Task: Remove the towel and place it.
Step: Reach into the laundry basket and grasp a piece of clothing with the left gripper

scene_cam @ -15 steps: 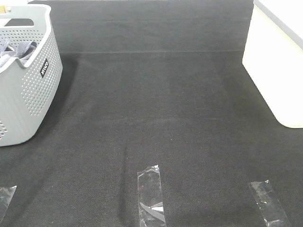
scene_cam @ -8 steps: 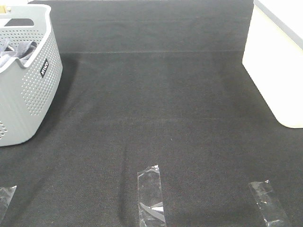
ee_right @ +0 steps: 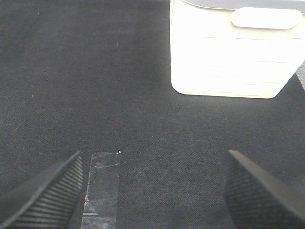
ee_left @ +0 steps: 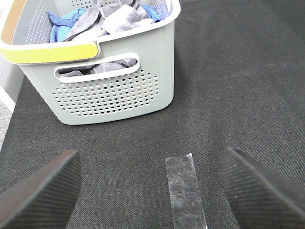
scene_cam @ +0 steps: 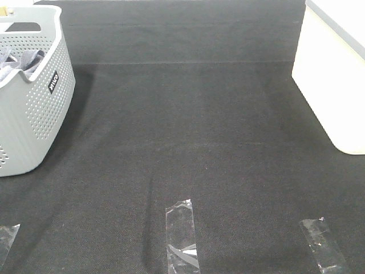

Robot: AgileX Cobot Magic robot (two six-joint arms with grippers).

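Towel [ee_left: 121, 16] heaped in the grey basket [ee_left: 114, 98], far left.
Judged soft, light and limp; a raised fold is best pinched; left end effector [ee_left: 152, 188] and right end effector [ee_right: 152, 188] are released, empty.

- basket [ee_left: 109, 95]: pale grey, rows of small punched holes; handle band [ee_left: 47, 52] yellow
- towel [ee_left: 121, 16]: greyish-lavender
- other cloth [ee_left: 57, 26]: bright blue
- table cover [scene_cam: 194, 131]: black, fine woven texture
- bin [ee_right: 228, 57]: cream-white
- tape strips [scene_cam: 181, 234]: clear, glossy
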